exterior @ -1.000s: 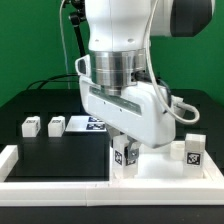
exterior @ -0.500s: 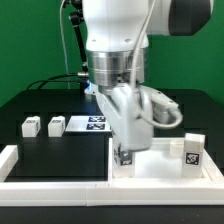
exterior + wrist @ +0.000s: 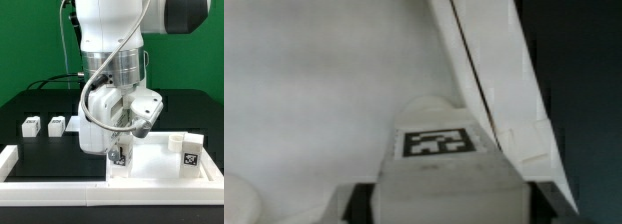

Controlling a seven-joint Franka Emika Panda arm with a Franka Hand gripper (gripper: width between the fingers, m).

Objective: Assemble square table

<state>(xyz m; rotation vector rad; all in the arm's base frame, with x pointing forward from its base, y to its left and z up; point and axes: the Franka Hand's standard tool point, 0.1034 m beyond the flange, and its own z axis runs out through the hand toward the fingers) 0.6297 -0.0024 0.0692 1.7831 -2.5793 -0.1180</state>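
The two-finger gripper (image 3: 120, 157) is clamping a small white tagged leg block (image 3: 439, 150), holding it upright just inside the raised rim of the large white square plastic slab (image 3: 160, 165) at lower right of the exterior view. A second leg block (image 3: 192, 151) is standing at the slab's right end. A third leg block (image 3: 31, 126) and a fourth leg block (image 3: 57, 124) are sitting outside the slab on the black table (image 3: 60, 150), middle left.

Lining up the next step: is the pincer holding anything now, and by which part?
The pincer grips a tagged leg block by its sides, at the end nearest the wrist.
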